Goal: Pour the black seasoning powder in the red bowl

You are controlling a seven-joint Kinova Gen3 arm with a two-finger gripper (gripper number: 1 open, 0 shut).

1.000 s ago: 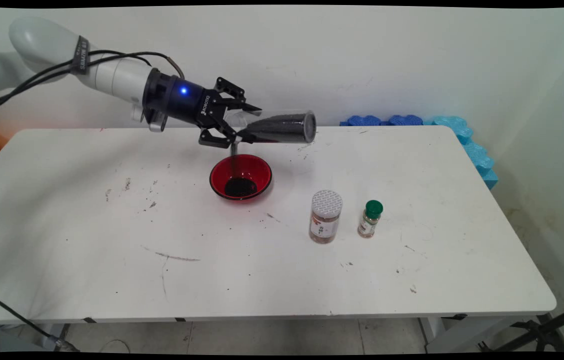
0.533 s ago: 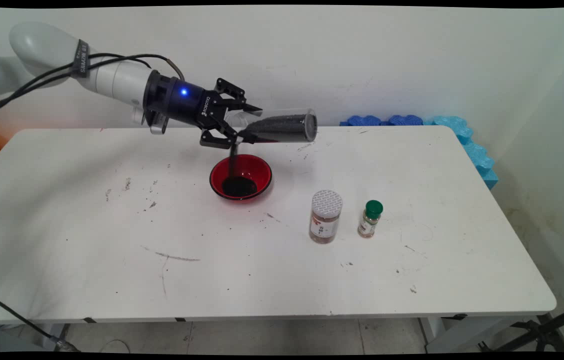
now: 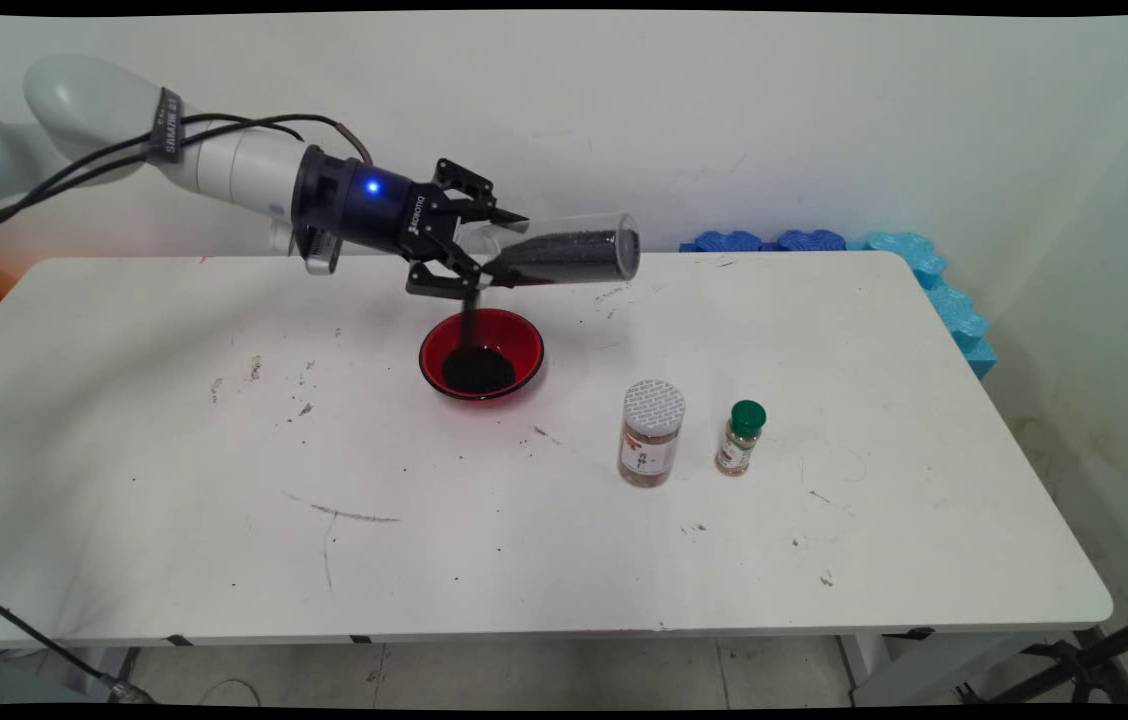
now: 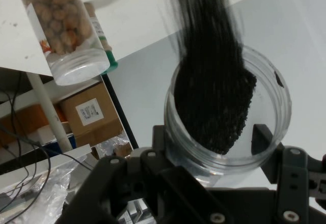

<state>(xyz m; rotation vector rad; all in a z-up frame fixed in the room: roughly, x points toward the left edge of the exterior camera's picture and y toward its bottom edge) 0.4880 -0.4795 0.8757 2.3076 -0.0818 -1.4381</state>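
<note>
My gripper (image 3: 482,257) is shut on a clear glass jar (image 3: 564,256) of black grains, held almost level with its mouth towards the arm, above a red bowl (image 3: 524,342). A thin stream of black grains (image 3: 467,318) falls from the jar's mouth onto a dark heap in the bowl. In the hand view the jar's open mouth (image 4: 230,113) sits between my fingers (image 4: 262,137), and the grains stream out of it in a blur.
A jar with a white lid (image 3: 651,433) and a small green-capped bottle (image 3: 742,437) stand to the right of the bowl, also seen as the nut jar (image 4: 63,28) in the hand view. Blue foam pieces (image 3: 924,275) lie along the table's far right edge.
The heap of black grains in the red bowl has grown. The arm and jar have shifted slightly right, and the jar holds fewer grains.
</note>
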